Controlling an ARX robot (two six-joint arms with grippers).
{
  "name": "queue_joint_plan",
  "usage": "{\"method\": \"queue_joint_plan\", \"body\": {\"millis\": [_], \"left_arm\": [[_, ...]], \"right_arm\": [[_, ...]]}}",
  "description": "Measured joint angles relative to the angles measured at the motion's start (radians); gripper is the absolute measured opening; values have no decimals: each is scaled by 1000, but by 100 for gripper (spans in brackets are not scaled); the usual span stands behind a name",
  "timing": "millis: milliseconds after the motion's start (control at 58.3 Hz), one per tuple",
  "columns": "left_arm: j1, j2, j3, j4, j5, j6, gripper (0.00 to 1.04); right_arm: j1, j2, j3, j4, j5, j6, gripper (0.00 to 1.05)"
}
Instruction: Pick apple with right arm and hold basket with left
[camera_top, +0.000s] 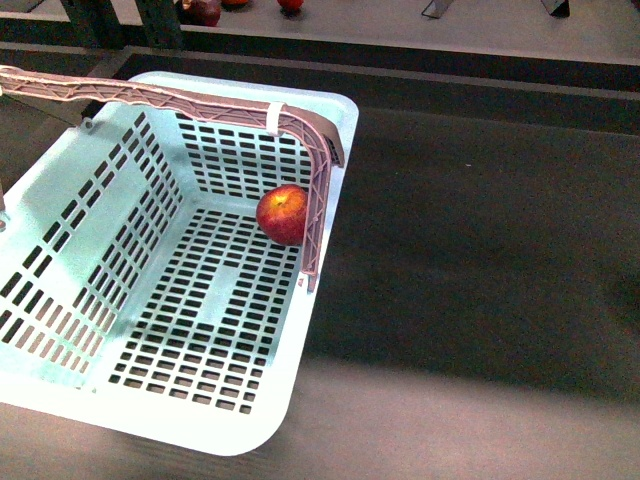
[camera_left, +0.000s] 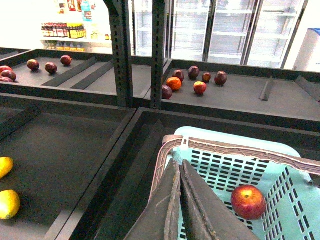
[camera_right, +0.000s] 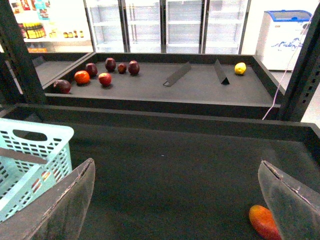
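Inside the basket (camera_top: 330, 110), by its far right wall behind the handle (camera_top: 150, 97), sits the apple (camera_top: 284, 213). Judgement: keep the handle steady and level. Left gripper (camera_left: 180, 172) pinched shut at the handle. Right gripper (camera_right: 175, 185) hangs wide, empty, over the dark shelf, beside the basket.

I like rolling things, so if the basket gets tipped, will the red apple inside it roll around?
Probably yes: the apple is round and lies loose on the basket's slotted floor. It rests against the far wall, which may stop it. Its skin looks smooth, perhaps slippery.
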Motion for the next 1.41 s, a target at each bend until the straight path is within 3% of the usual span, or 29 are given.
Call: {"method": "queue_joint_plan", "body": {"millis": [497,617,1235,1406], "left_arm": [[0,-158,0,-158,0,0,3],[0,-309,0,-327,0,0,3],[0,-331,0,-336,0,0,3],[0,-331,0,-336,0,0,33]], "right_arm": [[0,0,0,0,0,0,96],[0,0,0,0,0,0,96],[0,0,0,0,0,0,96],[0,0,0,0,0,0,96]]}}
